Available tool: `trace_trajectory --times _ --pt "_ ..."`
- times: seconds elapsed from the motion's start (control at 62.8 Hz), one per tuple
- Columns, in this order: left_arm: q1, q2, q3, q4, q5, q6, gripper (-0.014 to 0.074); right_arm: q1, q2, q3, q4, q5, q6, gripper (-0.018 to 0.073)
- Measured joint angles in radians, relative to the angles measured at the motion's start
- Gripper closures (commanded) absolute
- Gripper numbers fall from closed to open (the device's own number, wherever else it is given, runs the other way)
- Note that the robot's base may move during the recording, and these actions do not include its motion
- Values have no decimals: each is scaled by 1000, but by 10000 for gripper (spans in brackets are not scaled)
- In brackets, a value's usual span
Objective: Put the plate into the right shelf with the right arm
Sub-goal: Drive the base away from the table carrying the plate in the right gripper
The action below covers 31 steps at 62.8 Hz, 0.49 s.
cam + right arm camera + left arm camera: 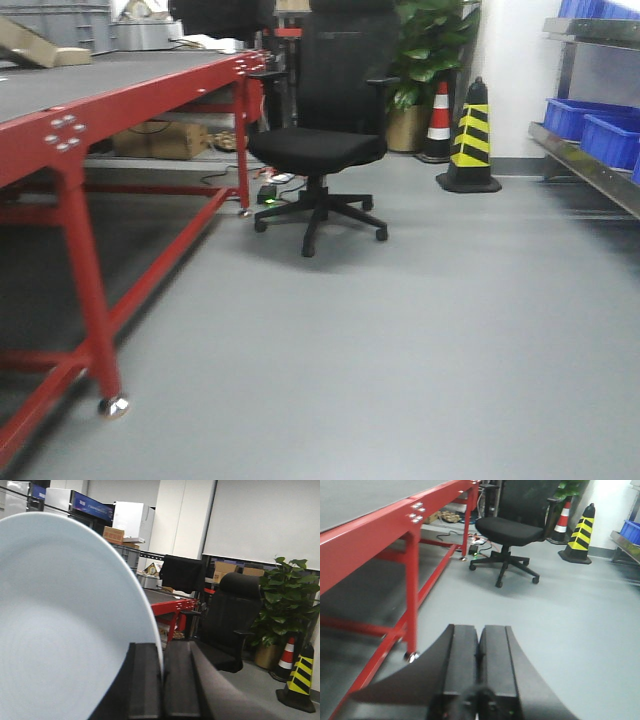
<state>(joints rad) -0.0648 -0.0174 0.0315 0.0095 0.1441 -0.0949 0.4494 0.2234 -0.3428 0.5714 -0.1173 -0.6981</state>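
Right gripper (162, 680): my jaws clamped on plate (65, 630) rim, plate upright, leftward. Grip firm; level it before right shelf (590, 170).

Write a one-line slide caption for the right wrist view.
Right claw grips a white plate by its rim, with a black office chair, potted plant and yellow-black cone beyond.

No legible text or labels.

The plate (65, 630) is white, perhaps faintly bluish; tabletop frame (150, 88) red; right of the black chair (318, 148), a yellow-and-black striped cone (472, 135) and blue bins (590, 125).
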Motion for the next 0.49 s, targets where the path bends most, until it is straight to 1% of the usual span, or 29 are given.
trace_trajectory --times 0.494 --pt "0 0 0 0 0 0 643 0 0 0 0 2 0 501"
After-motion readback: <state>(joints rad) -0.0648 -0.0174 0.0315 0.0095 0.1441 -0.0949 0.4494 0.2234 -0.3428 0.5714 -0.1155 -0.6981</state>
